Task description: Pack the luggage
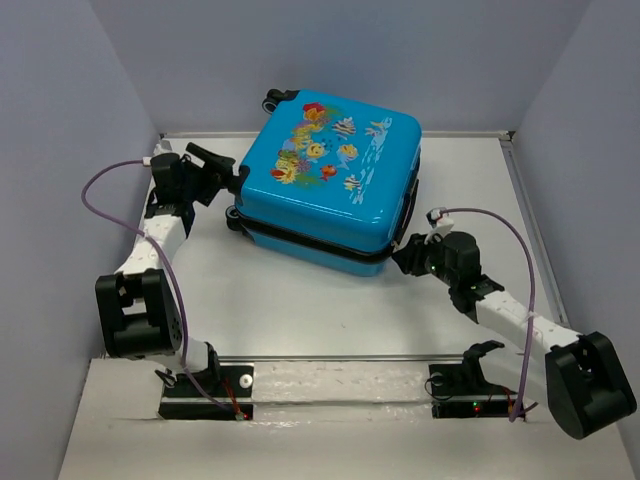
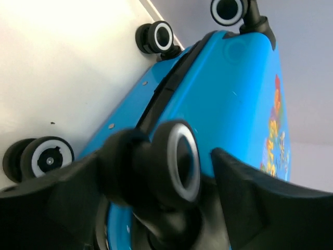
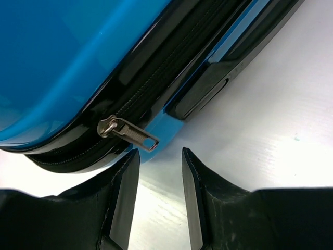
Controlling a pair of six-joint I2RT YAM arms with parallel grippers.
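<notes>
The luggage (image 1: 330,170), a bright-blue fish-print suitcase, lies flat and closed at the back middle of the table. My left gripper (image 1: 222,175) is at its left end, open, with its jaws on either side of one black-and-white wheel (image 2: 177,161); a gap shows between the wheel and the right finger (image 2: 250,192). My right gripper (image 1: 403,255) is at the near right corner, open and empty. In the right wrist view the metal zipper pull (image 3: 130,134) sticks out from the black zipper trim just above my fingertips (image 3: 125,172), not between them.
The white table (image 1: 300,300) is walled in by grey panels on the left, back and right. Other suitcase wheels (image 2: 161,36) show near the back wall. A black side handle (image 3: 208,83) lies on the suitcase edge. The arm bases stand at the near edge.
</notes>
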